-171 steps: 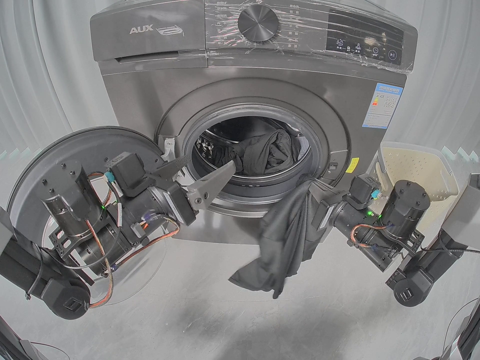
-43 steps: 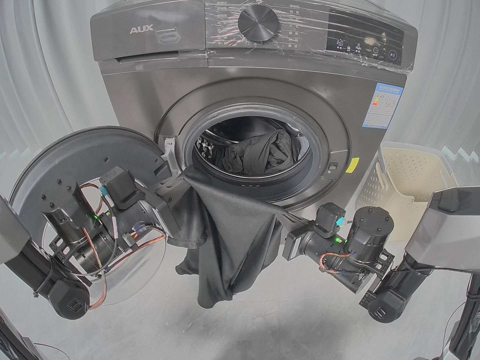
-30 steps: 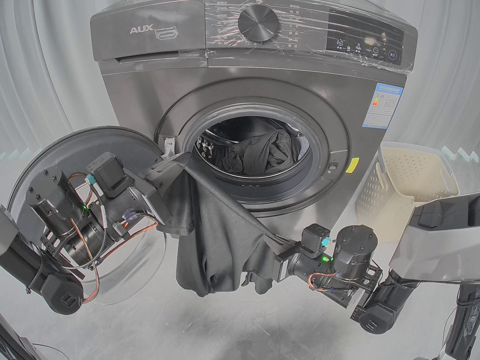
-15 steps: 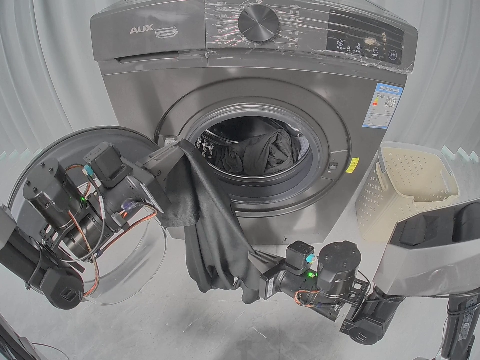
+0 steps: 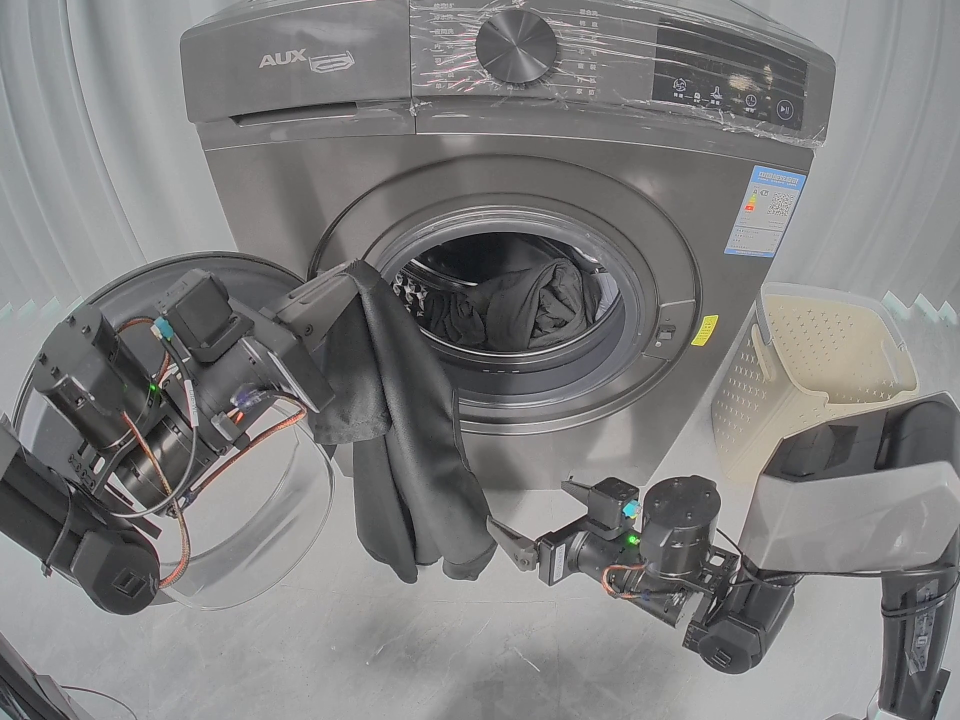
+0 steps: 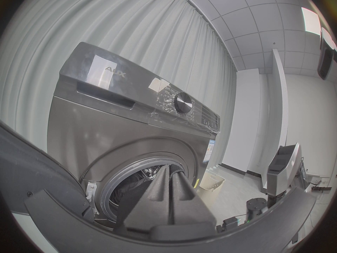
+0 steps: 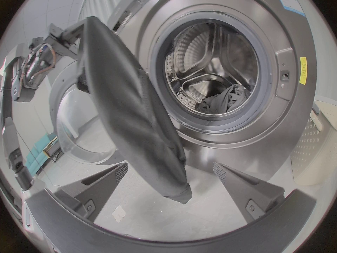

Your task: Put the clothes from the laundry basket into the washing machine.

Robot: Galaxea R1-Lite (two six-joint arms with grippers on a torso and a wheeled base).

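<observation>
Since it is pinched by the left end effector [image 5: 350, 280] beside the washing machine [image 5: 300, 182] mouth, the dark garment [image 5: 400, 432] is hung seemingly ready for loading. The right end effector [image 5: 540, 522] is spread, empty, below.

Staged test room, washing machine [image 5: 300, 182] before pleated grey curtains [image 6: 105, 36], office ceiling tiles [image 6: 266, 14], bare white walls [image 6: 312, 116]

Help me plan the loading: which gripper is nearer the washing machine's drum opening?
Left. The left gripper, shut on the dark garment, is up at the left rim of the drum opening; the right gripper, open, sits low, well below it.
</observation>
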